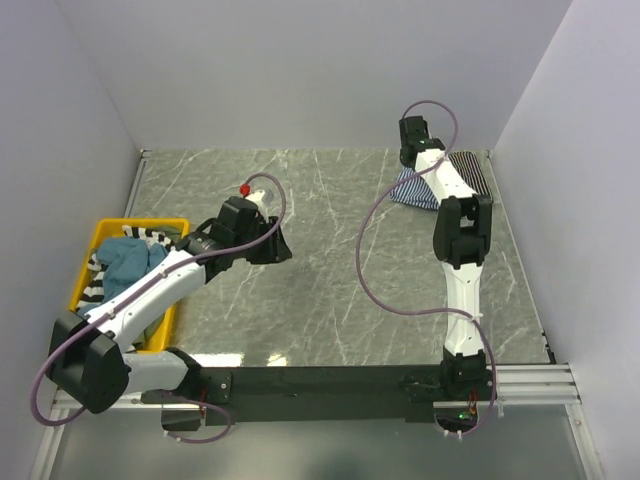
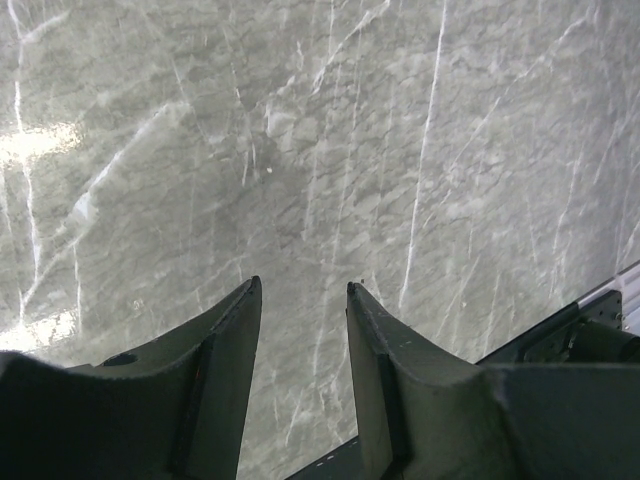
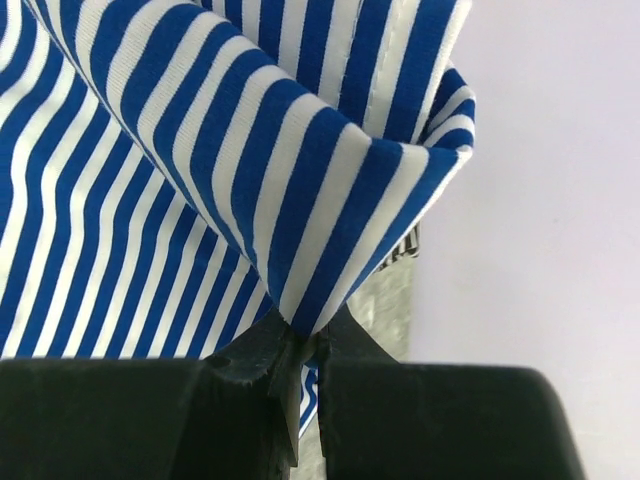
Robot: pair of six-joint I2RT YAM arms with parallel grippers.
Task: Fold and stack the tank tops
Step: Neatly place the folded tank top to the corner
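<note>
My right gripper [image 1: 412, 152] is at the far right corner, shut on a fold of the blue-and-white striped tank top [image 3: 200, 150]. In the top view that top [image 1: 415, 190] lies partly under the arm, next to a black-and-white striped top [image 1: 468, 172] lying flat by the right wall. My left gripper [image 2: 303, 290] is open and empty above bare marble; in the top view it [image 1: 272, 245] hovers left of centre. More striped and teal clothes [image 1: 125, 262] are piled in a yellow bin.
The yellow bin [image 1: 140, 225] stands at the left edge of the marble table [image 1: 320, 290]. White walls close in the back, left and right. A black rail [image 1: 330, 380] runs along the near edge by the arm bases.
</note>
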